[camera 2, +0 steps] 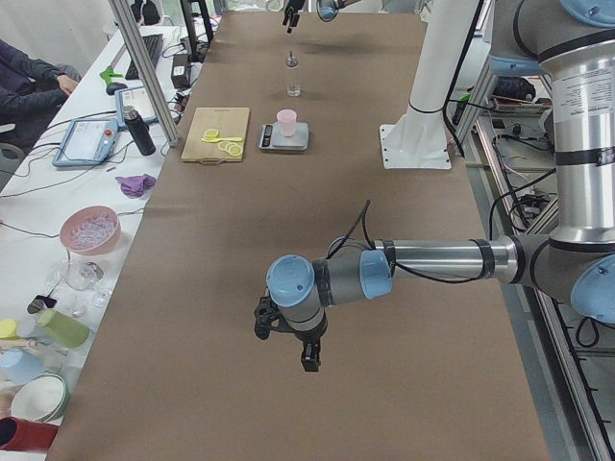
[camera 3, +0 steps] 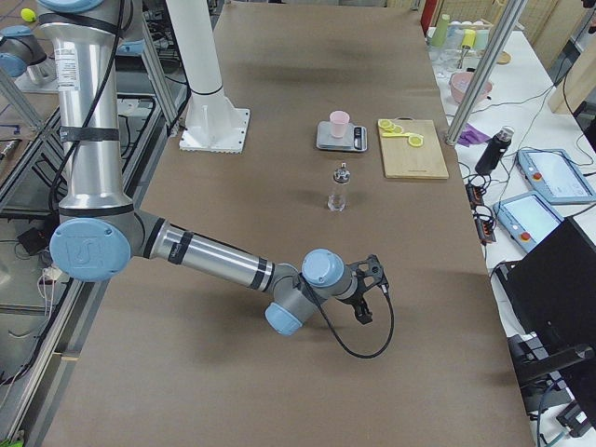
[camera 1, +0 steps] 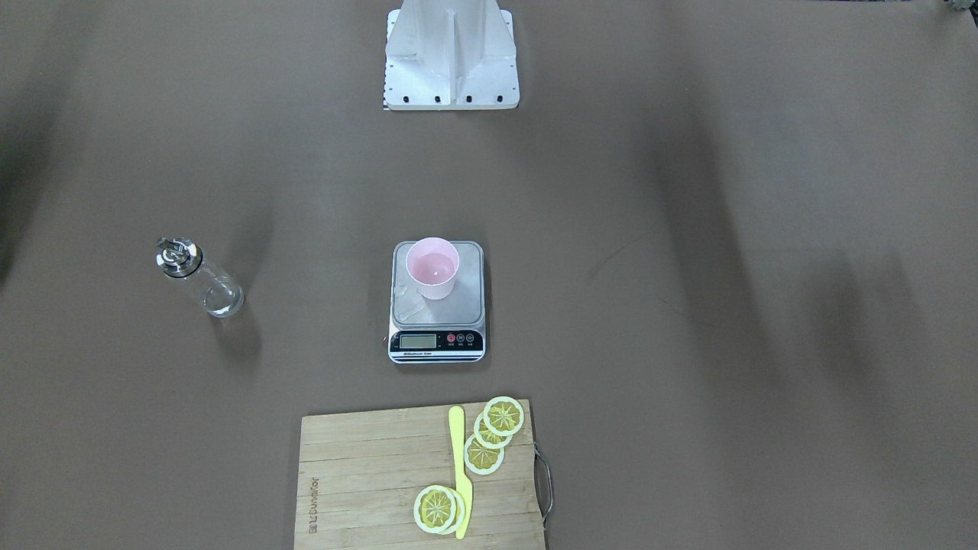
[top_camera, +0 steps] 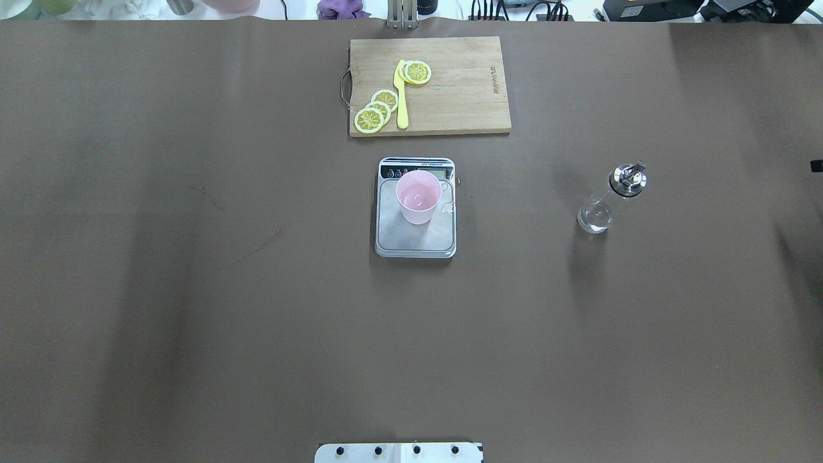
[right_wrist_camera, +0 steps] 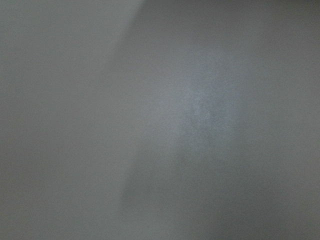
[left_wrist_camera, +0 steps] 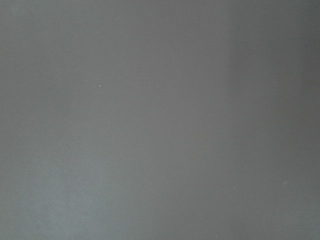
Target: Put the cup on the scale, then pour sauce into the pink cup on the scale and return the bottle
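The pink cup (camera 1: 432,269) stands upright on the scale (camera 1: 451,309) at the table's middle, and a little clear liquid glints inside it. It also shows in the overhead view (top_camera: 418,197) on the scale's steel platform (top_camera: 411,241). The glass bottle (top_camera: 611,199) with its chrome spout stands upright on the table on the robot's right, apart from the scale; it holds a little clear sauce. My left gripper (camera 2: 285,348) hovers over bare table far from both. My right gripper (camera 3: 372,291) is beyond the bottle (camera 3: 338,188). I cannot tell whether either is open. Both wrist views show only blurred table.
A wooden cutting board (top_camera: 450,96) with lemon slices (top_camera: 376,109) and a yellow knife (top_camera: 401,96) lies just beyond the scale. The robot's base plate (camera 1: 451,76) is at the near edge. Cups, bowls and tablets sit on the operators' bench (camera 2: 91,230).
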Robot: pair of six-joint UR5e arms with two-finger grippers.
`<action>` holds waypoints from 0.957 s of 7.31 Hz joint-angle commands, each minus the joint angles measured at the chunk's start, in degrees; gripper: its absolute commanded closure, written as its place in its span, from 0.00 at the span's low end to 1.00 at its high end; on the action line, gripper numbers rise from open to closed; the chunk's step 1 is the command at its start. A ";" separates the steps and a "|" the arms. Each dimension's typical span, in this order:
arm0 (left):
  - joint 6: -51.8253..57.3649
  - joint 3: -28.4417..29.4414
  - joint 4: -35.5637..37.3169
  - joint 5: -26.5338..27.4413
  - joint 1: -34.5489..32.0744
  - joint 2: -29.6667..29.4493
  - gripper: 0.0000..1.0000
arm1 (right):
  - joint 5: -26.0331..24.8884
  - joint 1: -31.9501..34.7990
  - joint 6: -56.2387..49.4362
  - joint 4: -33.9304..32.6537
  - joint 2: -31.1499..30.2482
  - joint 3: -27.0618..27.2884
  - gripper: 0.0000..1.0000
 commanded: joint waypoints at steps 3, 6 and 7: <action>-0.09 0.42 0.06 0.00 0.01 0.08 0.01 | 0.55 2.13 -0.09 -25.78 4.42 8.53 0.00; -0.44 1.21 0.32 -0.09 0.01 -0.01 0.01 | -0.50 2.40 -0.26 -50.23 6.18 19.09 0.00; -0.61 1.38 0.49 0.09 0.09 -0.36 0.01 | 0.20 2.31 -0.27 -53.85 6.00 19.46 0.00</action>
